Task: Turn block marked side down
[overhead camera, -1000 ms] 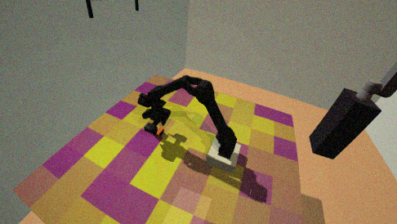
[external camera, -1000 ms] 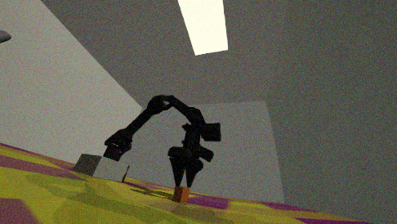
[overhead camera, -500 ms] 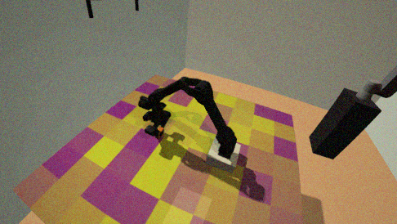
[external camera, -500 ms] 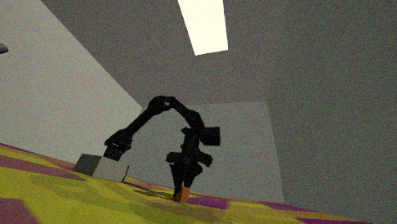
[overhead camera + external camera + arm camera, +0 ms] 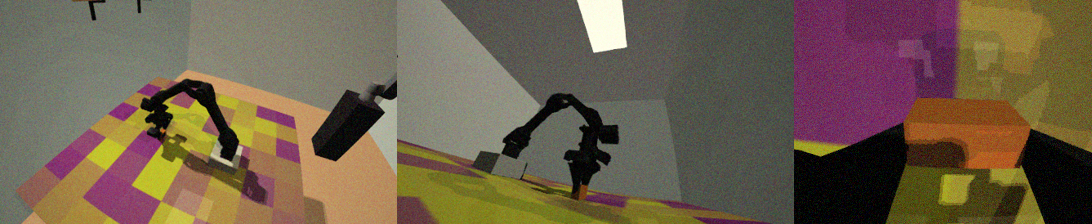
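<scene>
The orange block [image 5: 163, 131] [image 5: 582, 192] [image 5: 964, 112] is between the fingers of my gripper [image 5: 160, 133] [image 5: 579, 194] [image 5: 964, 132]. The gripper points down and is shut on the block, with one finger at each end of it in the wrist view. The block is at the table surface or very slightly above it; the frames do not settle which. Its upper face and one long side show in the wrist view. A dark patch covers part of that side, perhaps a shadow. I cannot tell which face is marked. The underside is hidden.
The arm's pale base block [image 5: 224, 163] [image 5: 509, 168] stands on the patchwork-patterned table top [image 5: 118, 196]. A dark box-shaped object [image 5: 347, 127] hangs at the right in the top view. Shadows of the arm fall across the pattern.
</scene>
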Motion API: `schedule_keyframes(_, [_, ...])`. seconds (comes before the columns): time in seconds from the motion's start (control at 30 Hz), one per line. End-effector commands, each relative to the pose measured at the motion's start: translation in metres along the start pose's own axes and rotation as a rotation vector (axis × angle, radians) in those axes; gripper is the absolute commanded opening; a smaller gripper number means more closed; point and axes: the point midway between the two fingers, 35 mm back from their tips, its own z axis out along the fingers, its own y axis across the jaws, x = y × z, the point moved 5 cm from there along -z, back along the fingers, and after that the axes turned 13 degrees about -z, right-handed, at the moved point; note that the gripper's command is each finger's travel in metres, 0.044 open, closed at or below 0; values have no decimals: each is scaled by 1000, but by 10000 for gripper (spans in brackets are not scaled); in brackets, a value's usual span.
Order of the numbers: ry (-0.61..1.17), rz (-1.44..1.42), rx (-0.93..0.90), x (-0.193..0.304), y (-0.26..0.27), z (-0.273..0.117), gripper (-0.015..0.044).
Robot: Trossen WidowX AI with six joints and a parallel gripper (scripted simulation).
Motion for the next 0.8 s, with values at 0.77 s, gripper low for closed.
schedule_keyframes(0.77, [-105, -1, 25, 2, 0, -22, 0])
